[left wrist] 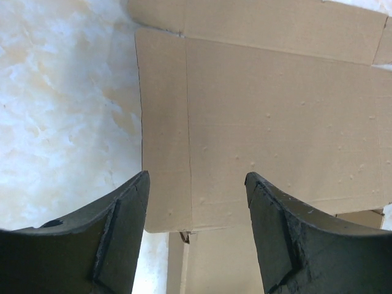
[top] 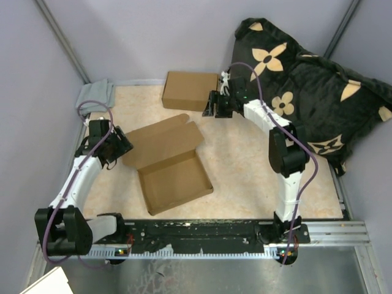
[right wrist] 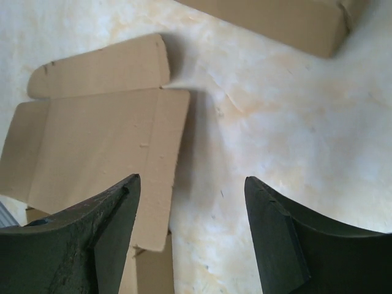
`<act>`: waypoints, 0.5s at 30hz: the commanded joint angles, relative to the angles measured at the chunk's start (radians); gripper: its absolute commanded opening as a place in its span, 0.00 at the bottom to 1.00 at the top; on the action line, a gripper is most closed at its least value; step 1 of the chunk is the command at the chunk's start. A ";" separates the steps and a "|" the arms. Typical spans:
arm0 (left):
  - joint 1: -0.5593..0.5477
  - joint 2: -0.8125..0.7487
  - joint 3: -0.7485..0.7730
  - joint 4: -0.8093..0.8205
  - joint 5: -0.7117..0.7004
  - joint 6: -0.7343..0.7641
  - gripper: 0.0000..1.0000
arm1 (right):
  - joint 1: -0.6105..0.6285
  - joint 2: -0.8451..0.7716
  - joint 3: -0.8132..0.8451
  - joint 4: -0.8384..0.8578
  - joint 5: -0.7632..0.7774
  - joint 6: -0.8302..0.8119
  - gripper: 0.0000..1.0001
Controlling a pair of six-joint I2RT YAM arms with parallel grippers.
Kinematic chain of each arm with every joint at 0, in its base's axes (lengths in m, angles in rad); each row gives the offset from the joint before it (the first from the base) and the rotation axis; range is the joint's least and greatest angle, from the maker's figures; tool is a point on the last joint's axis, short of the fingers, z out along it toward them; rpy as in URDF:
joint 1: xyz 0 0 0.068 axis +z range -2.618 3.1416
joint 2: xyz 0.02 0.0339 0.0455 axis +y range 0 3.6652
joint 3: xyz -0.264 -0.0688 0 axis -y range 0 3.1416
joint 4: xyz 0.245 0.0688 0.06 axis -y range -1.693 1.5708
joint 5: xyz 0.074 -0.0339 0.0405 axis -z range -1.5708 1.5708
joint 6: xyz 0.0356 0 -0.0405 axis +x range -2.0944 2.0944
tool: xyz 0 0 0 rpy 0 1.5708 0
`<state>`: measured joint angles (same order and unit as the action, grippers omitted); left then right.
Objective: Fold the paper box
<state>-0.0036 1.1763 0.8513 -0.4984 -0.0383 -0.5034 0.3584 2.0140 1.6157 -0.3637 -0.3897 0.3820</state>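
Top external: your paper box (top: 171,164) lies open on the table (top: 245,165), lid spread flat.
Left hand (left wrist: 197,184): open, empty, above the lid.
Right hand (right wrist: 193,184): open, empty, beside the lid.

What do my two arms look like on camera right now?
The left arm and right arm both have white link shells with black joints and bases. A purple cable loops along each. The left gripper and right gripper have dark, broad, tapered fingers.
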 commanded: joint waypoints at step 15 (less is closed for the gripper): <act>0.082 -0.019 -0.094 0.040 0.112 0.039 0.71 | 0.066 0.184 0.161 -0.139 -0.250 -0.118 0.61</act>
<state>0.0681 1.1404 0.7704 -0.4950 0.0395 -0.4740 0.3923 2.2055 1.7607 -0.4946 -0.5846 0.3031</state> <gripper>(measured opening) 0.707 0.624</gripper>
